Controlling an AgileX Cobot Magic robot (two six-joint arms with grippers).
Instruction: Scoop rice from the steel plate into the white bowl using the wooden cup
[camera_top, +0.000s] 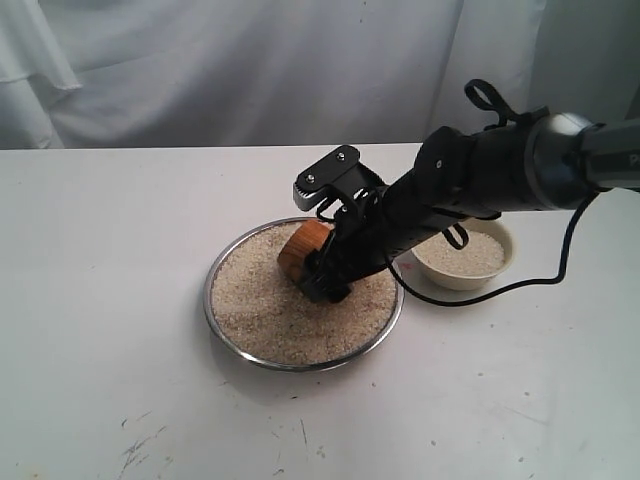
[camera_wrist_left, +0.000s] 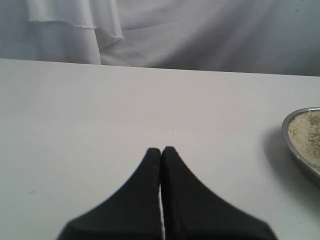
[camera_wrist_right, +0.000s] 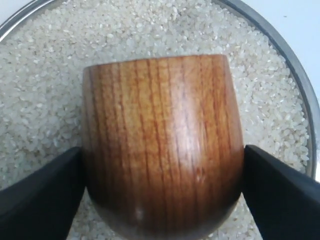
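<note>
Desk (camera_top: 100, 250), front edge: scuff marks only.

Mid-desk: the steel plate (camera_top: 300, 366) is sitting about midway between the front and back edges, and rice (camera_top: 260, 300) is covering it almost to the rim.

The right gripper (camera_wrist_right: 162, 192) is clasping the wooden cup (camera_top: 300, 248) over the plate, one black finger (camera_wrist_right: 40, 197) pressing on each side of the cup's lower body. The cup is lying tipped over, base toward the wrist and mouth pointing away and down at the grains. Mouth hidden, so cannot tell whether any rice is inside.

Judgement: the scooping stroke is under way. The next move is calling for a push forward through the grains, a roll back to upright, then a level carry.

Farther back, toward the desk's right edge: the white bowl (camera_top: 480, 283) is standing near the plate and is holding a layer of rice.

Outside the exterior view: the left gripper (camera_wrist_left: 161, 152) is hovering over bare desk, jaws pressed together on nothing, with the plate's rim off to one side.
</note>
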